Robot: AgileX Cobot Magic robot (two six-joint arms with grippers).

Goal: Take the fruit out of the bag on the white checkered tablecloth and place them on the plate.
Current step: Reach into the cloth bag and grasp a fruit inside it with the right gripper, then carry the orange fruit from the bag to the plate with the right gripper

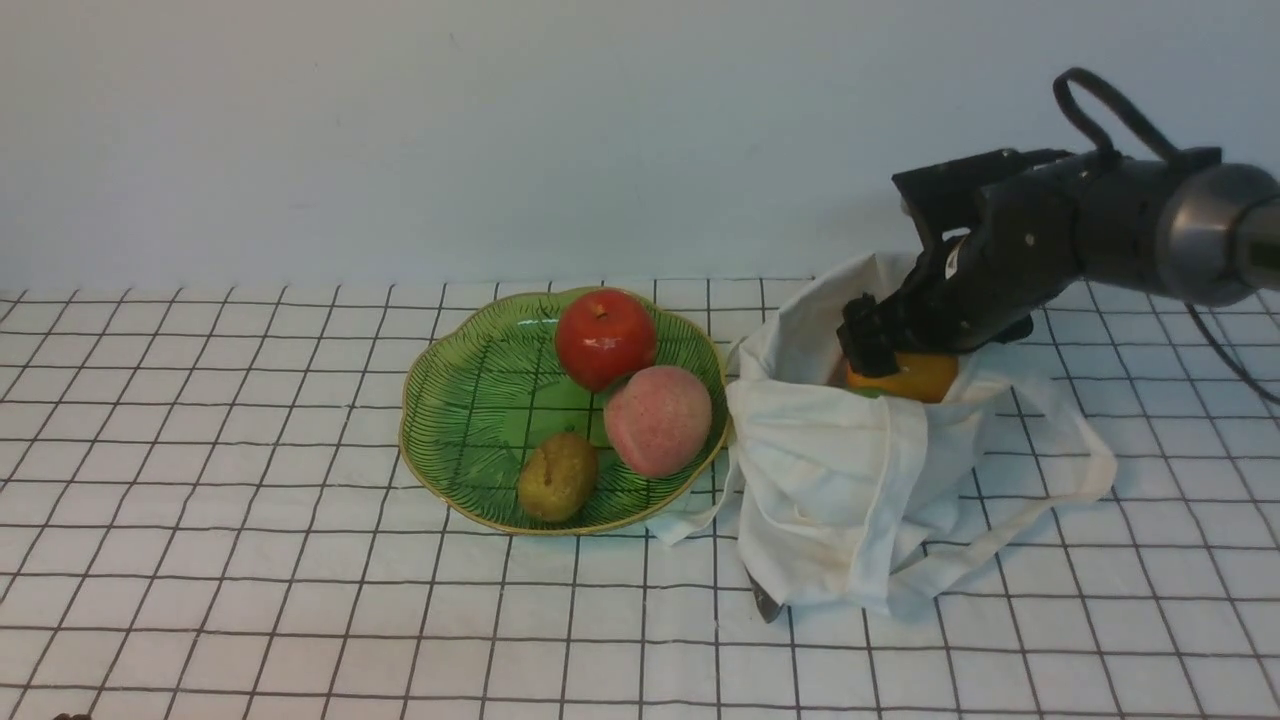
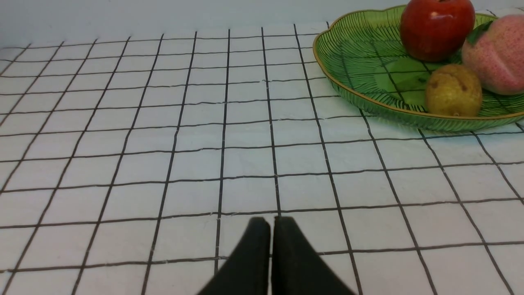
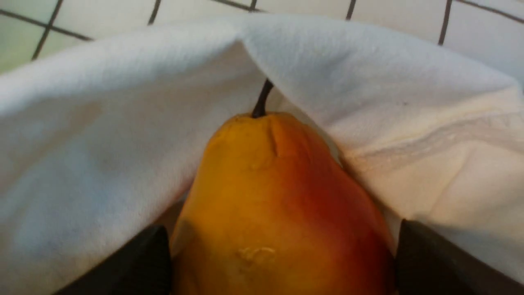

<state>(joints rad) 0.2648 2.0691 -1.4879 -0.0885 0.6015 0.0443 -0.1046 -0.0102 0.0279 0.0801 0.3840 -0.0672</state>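
pear between open fingers at the bag mouth: snag and slip risks

the right gripper [image 1: 893,362] is open around the glossy orange-yellow pear-shaped fruit with a dark stem [image 3: 282,196] at the mouth of the off-white soft cloth bag [image 1: 830,480]. the bag lies on the white checkered tablecloth [image 1: 250,500] at 3 o'clock of the shallow green leaf-veined plate [image 1: 470,400]. a cloth fold lies over the stem and against the fruit, so a lift would likely drag the bag. the tapered, shiny skin could also slide from the fingers [image 3: 135,266]. the plate holds a shiny red apple [image 1: 605,338], a pink speckled peach [image 1: 657,420] and a small olive-brown fruit [image 1: 557,477]. free room lies toward 9 o'clock, so a poor release may set fruit rolling. the left gripper [image 2: 271,229] is pressed together over the tablecloth. hidden: the bag's inside, any second fruit, the fingertips' contact. a dark scrap [image 1: 765,600] at the bag's 7 o'clock corner is unidentifiable.
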